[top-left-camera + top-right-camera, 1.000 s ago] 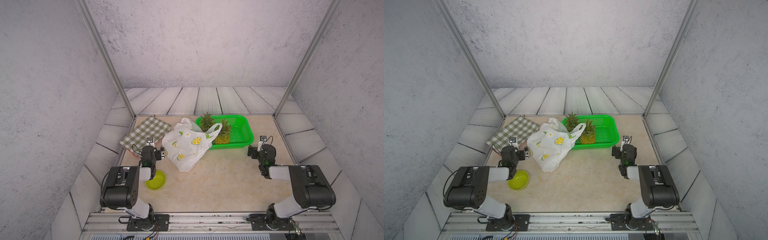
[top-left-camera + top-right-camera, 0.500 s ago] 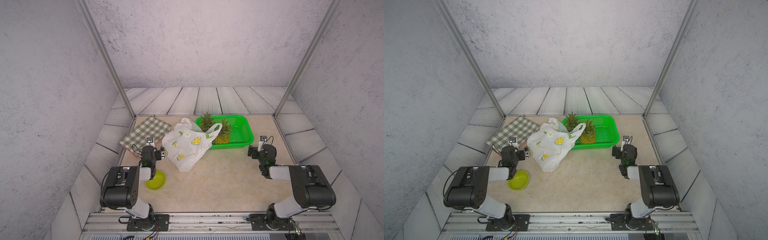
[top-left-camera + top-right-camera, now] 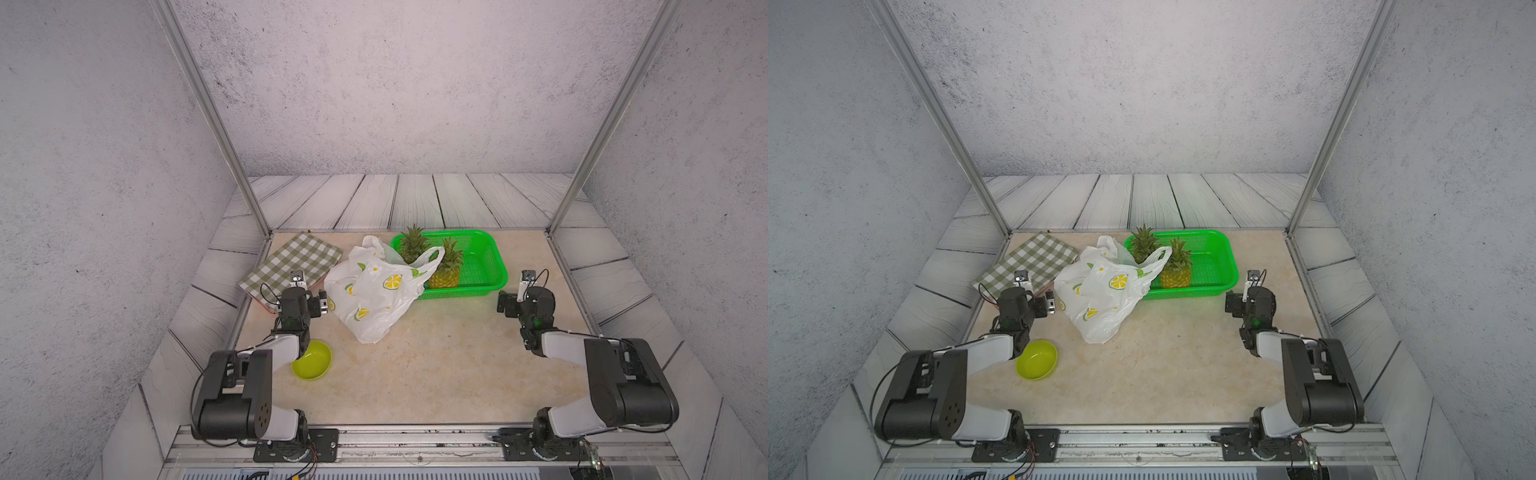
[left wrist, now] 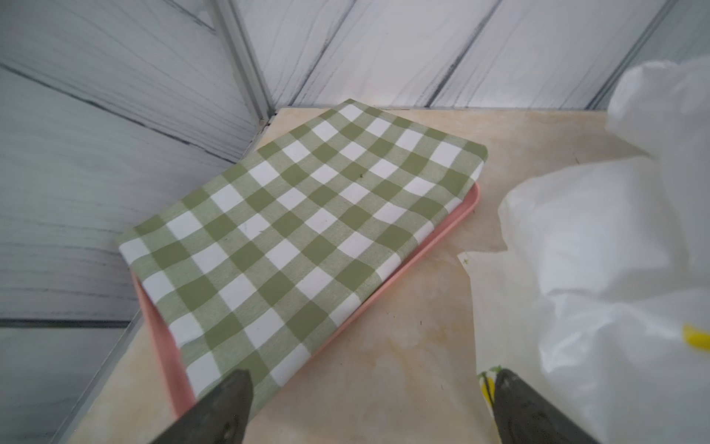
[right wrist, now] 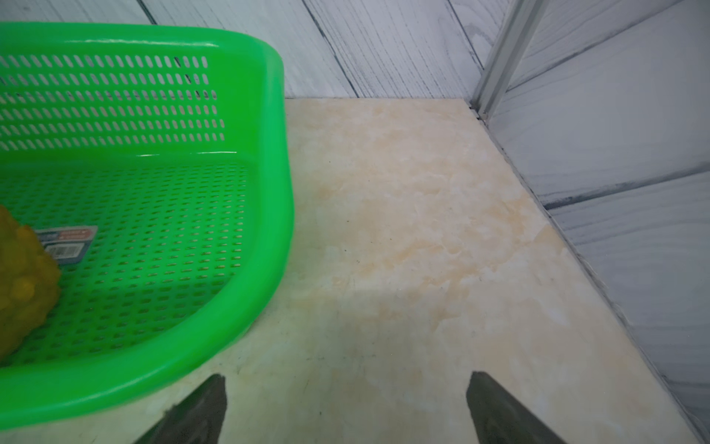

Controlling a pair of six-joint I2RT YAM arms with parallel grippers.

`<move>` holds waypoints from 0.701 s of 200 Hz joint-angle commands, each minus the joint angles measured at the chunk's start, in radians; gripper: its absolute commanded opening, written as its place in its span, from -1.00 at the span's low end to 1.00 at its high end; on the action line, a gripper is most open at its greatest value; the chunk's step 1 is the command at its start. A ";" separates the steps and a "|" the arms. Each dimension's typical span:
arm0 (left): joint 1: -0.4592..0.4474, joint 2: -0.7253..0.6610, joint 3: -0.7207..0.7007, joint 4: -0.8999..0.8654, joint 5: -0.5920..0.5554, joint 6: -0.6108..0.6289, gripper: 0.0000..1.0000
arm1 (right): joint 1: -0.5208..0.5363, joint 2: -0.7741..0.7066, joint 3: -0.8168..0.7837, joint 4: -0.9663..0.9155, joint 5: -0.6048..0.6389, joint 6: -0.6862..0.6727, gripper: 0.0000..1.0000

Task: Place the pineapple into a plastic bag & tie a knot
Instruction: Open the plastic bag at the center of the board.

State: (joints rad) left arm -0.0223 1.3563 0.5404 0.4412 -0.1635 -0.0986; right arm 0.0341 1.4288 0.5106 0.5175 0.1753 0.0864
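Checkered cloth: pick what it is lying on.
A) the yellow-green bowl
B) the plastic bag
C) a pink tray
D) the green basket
C: in the left wrist view the green checkered cloth lies folded on a pink tray, whose rim shows along two of the cloth's edges.

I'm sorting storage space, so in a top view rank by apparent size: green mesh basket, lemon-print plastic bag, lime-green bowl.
Joint largest: green plastic mesh basket and white lemon-print plastic bag, alike; basket partly hidden, so unranked.
Smallest: round lime-green bowl.
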 commanded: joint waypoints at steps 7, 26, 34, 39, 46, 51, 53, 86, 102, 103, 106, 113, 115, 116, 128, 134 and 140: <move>-0.006 -0.153 0.164 -0.418 -0.143 -0.257 0.99 | -0.006 -0.123 0.157 -0.377 0.240 0.237 0.98; -0.005 -0.241 0.195 -0.529 -0.032 -0.363 0.74 | -0.009 -0.179 0.221 -0.549 0.179 0.335 0.98; -0.005 -0.272 0.222 -0.607 0.039 -0.402 0.62 | -0.009 -0.205 0.240 -0.601 0.117 0.357 0.98; -0.005 -0.286 0.241 -0.656 0.090 -0.418 0.52 | -0.009 -0.221 0.251 -0.632 0.076 0.371 0.99; -0.005 -0.299 0.266 -0.714 0.170 -0.434 0.44 | -0.009 -0.241 0.267 -0.673 0.019 0.388 0.96; -0.007 -0.304 0.284 -0.747 0.230 -0.449 0.43 | -0.009 -0.250 0.281 -0.701 -0.027 0.398 0.92; -0.006 -0.305 0.293 -0.761 0.251 -0.454 0.43 | -0.008 -0.252 0.286 -0.713 -0.045 0.401 0.90; -0.009 -0.245 0.452 -0.962 0.527 -0.518 0.43 | -0.004 -0.242 0.388 -0.807 -0.397 0.455 0.53; -0.028 -0.201 0.523 -0.998 0.603 -0.538 0.42 | 0.022 -0.216 0.434 -0.818 -0.508 0.511 0.44; -0.030 -0.199 0.528 -1.000 0.603 -0.540 0.42 | 0.024 -0.214 0.436 -0.819 -0.514 0.515 0.43; -0.037 -0.192 0.542 -1.007 0.605 -0.540 0.42 | 0.032 -0.210 0.444 -0.822 -0.530 0.528 0.41; -0.057 -0.180 0.569 -1.023 0.597 -0.539 0.42 | 0.054 -0.201 0.463 -0.826 -0.560 0.555 0.40; -0.062 -0.177 0.578 -1.026 0.591 -0.538 0.42 | 0.063 -0.198 0.469 -0.826 -0.568 0.561 0.40; -0.065 -0.176 0.581 -1.028 0.588 -0.537 0.42 | 0.067 -0.198 0.471 -0.825 -0.572 0.565 0.40; -0.096 -0.164 0.612 -1.039 0.554 -0.533 0.42 | 0.126 -0.192 0.495 -0.819 -0.591 0.598 0.42; -0.107 -0.160 0.618 -1.036 0.550 -0.539 0.42 | 0.158 -0.192 0.504 -0.814 -0.588 0.618 0.45; -0.113 -0.157 0.618 -1.024 0.551 -0.550 0.42 | 0.190 -0.192 0.507 -0.798 -0.588 0.639 0.47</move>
State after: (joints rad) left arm -0.0982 1.1904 1.1160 -0.5163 0.3462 -0.6128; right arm 0.1284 1.2331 0.9764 -0.2615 -0.2878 0.6132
